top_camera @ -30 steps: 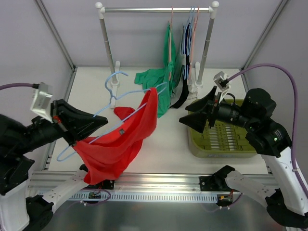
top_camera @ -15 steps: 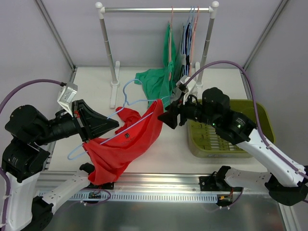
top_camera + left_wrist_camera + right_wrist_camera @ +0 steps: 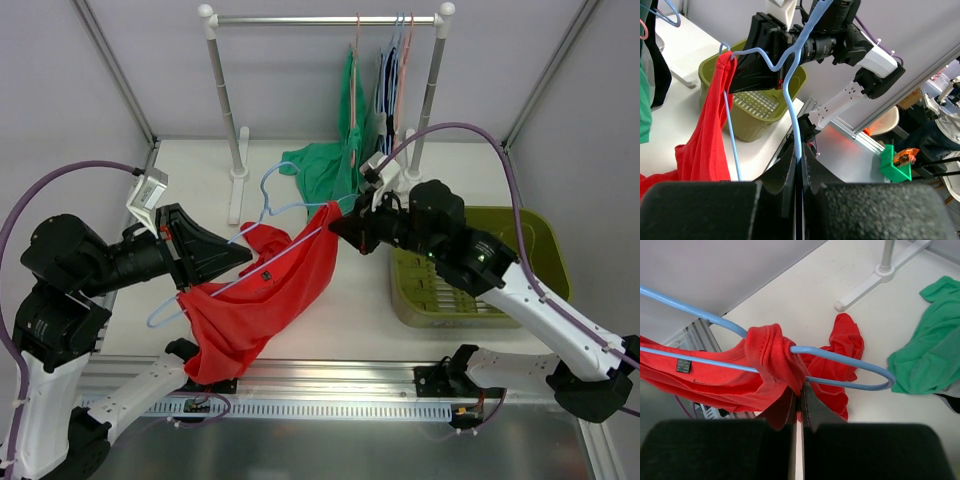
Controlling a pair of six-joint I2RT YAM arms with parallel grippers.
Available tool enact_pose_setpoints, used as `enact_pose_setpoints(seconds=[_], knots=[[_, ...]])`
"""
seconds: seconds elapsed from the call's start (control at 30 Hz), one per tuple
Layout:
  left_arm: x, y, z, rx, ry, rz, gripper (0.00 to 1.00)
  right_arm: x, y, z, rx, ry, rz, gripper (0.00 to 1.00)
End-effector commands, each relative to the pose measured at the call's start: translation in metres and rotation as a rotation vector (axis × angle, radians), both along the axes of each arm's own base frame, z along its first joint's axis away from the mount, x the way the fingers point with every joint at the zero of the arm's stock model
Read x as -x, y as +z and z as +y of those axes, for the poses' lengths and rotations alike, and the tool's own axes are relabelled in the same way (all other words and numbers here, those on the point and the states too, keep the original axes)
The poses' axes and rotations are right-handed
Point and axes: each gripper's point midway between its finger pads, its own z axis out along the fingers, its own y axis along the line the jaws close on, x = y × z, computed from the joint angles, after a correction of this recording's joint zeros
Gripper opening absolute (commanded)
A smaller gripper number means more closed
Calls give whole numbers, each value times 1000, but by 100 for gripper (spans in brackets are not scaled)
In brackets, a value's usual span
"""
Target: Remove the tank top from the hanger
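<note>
Over white table (image 3: 350, 300), left gripper (image 3: 799, 156) clamps blue hanger (image 3: 794, 100), right gripper (image 3: 801, 390) pinched shut on red tank top (image 3: 771, 356) strap; next likely: slide strap off hanger's right end.

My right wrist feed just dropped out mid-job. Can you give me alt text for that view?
The right tool is shut on the red tank top just below its strap, which is bunched around the wire of the blue hanger. The rest of the top trails left under the hanger, above the white table. A green garment lies at right.
</note>
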Motion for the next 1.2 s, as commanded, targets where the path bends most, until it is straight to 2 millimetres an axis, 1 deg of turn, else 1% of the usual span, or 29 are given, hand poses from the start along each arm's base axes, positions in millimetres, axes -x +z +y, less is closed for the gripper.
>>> enact_pose_setpoints(seconds=[0.0,0.03,0.07,0.13,0.17,0.2,0.27,0.3,0.37,0.43,0.47,0.53,0.6,0.63,0.67,0.7,0.73,0.77,0.8,0.83,0.87,0.9,0.93,1.0,1.03,1.07,1.1,1.13,1.17], knots=[[-1,10,-2,27,-12,-68,0,-7,28,-20,-73,-98,-83,0],[-2,4,-3,20,-12,-60,0,-9,29,-27,-70,-129,-92,0],[-4,0,-3,14,-10,-57,0,-16,30,-43,-64,-198,-94,0],[-9,-11,-6,-3,-10,-32,0,-25,32,-61,-58,-282,-95,0],[-10,-14,-8,-9,-19,-23,0,-31,31,-75,-47,-333,-83,0],[-9,-16,-9,-13,-33,-17,0,-36,36,-85,-51,-378,-88,0],[-3,-21,-15,-28,-110,-4,0,-45,34,-104,-27,-447,-74,0],[0,-21,-16,-29,-130,-1,0,-47,41,-111,-34,-470,-76,0],[6,-17,-17,-25,-165,-20,0,-55,35,-127,-1,-531,-53,0],[16,-7,-15,-10,-196,-58,0,-62,25,-134,27,-566,-30,0],[20,-2,-14,-1,-207,-72,0,-66,20,-137,28,-570,-14,0],[28,15,-12,29,-225,-122,0,-66,10,-128,24,-532,25,0],[28,31,-13,70,-226,-163,0,-50,10,-107,-29,-394,60,0],[32,53,-13,138,-244,-230,0,-46,10,-99,-58,-352,61,0],[32,62,-15,171,-260,-267,0,-37,12,-92,-84,-293,64,0],[29,66,-18,199,-270,-282,0,-31,15,-91,-104,-268,52,0],[22,74,-22,232,-273,-268,0,-22,28,-94,-148,-247,16,0],[20,89,-23,274,-278,-342,0,-14,27,-93,-158,-217,18,0],[9,91,-31,287,-289,-343,0,-8,31,-93,-177,-200,9,0],[5,96,-35,307,-296,-374,0,4,38,-96,-206,-173,-1,0],[4,112,-36,368,-275,-458,0,17,39,-91,-218,-102,6,0],[-6,110,-44,383,-259,-482,0,26,41,-88,-227,-58,7,0],[-14,113,-47,392,-214,-575,0,45,46,-84,-248,32,17,0],[-27,126,-58,455,-147,-652,0,63,52,-79,-285,123,20,0],[-30,130,-62,453,-123,-738,0,70,56,-77,-308,164,24,0],[-26,136,-67,474,-133,-769,0,86,61,-75,-346,233,57,0],[-36,139,-77,481,-114,-835,0,89,62,-71,-367,267,55,0],[-37,141,-81,489,-110,-885,0,99,62,-68,-369,321,71,0],[-41,137,-85,497,-98,-911,0,103,61,-66,-368,344,79,0]])
